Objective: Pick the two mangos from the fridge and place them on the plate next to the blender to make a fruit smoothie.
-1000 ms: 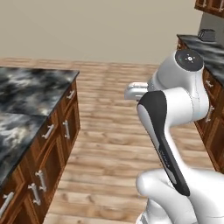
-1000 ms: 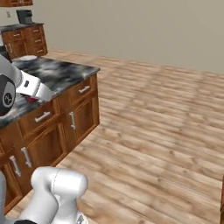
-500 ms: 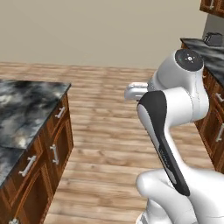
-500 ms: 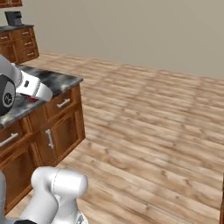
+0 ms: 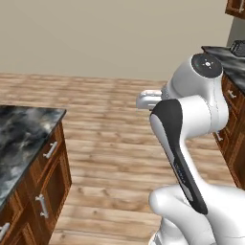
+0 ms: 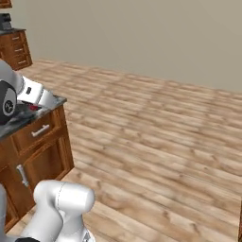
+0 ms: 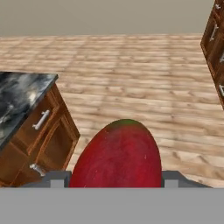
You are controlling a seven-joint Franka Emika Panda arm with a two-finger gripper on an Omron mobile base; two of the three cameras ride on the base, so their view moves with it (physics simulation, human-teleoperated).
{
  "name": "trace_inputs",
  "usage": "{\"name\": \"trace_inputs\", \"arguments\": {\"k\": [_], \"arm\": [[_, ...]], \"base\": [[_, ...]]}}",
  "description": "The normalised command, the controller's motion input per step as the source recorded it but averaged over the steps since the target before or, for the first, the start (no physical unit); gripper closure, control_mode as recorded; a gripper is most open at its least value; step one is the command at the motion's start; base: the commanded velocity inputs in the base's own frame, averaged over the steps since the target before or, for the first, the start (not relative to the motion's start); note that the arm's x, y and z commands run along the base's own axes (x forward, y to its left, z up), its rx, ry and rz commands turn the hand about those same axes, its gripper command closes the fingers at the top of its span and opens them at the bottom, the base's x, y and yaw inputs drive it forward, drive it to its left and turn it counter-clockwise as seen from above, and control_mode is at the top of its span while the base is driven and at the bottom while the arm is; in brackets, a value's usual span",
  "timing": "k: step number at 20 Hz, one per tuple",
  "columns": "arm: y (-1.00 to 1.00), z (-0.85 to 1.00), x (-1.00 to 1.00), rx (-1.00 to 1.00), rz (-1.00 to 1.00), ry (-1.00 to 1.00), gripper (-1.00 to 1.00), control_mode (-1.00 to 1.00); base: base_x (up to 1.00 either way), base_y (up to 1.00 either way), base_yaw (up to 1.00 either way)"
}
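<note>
Claw (image 7: 116,186) pinches a deep red mango (image 7: 117,156) between its two dark tips, the fruit bulging up at the bottom of the hand view as the robot carries it across the kitchen. Left of the mango, a dark marble counter (image 5: 21,143) on brown wood cabinets (image 7: 41,144) has slid toward the picture's edge compared with a second ago, and far less of its top now shows from the base cameras; the whole scene has shifted, so the base is driving or turning, not the furniture moving. Straight past the mango lies open plank floor (image 6: 160,137) up to a plain beige wall. Right of the mango, a second run of cabinets (image 5: 234,119) under a dark counter comes closer. Judging from this, one mango is out of the fridge and in transit, with the trip to the plate by the blender not yet finished.
</note>
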Motion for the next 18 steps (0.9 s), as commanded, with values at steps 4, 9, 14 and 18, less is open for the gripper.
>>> {"name": "trace_inputs", "arguments": {"k": [4,9,14,18], "arm": [[0.0,0.0,0.0,0.0,0.0,0.0,1.0,1.0],[0.0,0.0,0.0,0.0,0.0,0.0,1.0,1.0],[0.0,0.0,0.0,0.0,0.0,0.0,1.0,1.0],[0.0,0.0,0.0,0.0,0.0,0.0,1.0,1.0]], "base": [[1.0,-0.01,0.0],[1.0,0.0,0.0],[1.0,0.05,0.06],[1.0,0.1,0.19]]}}
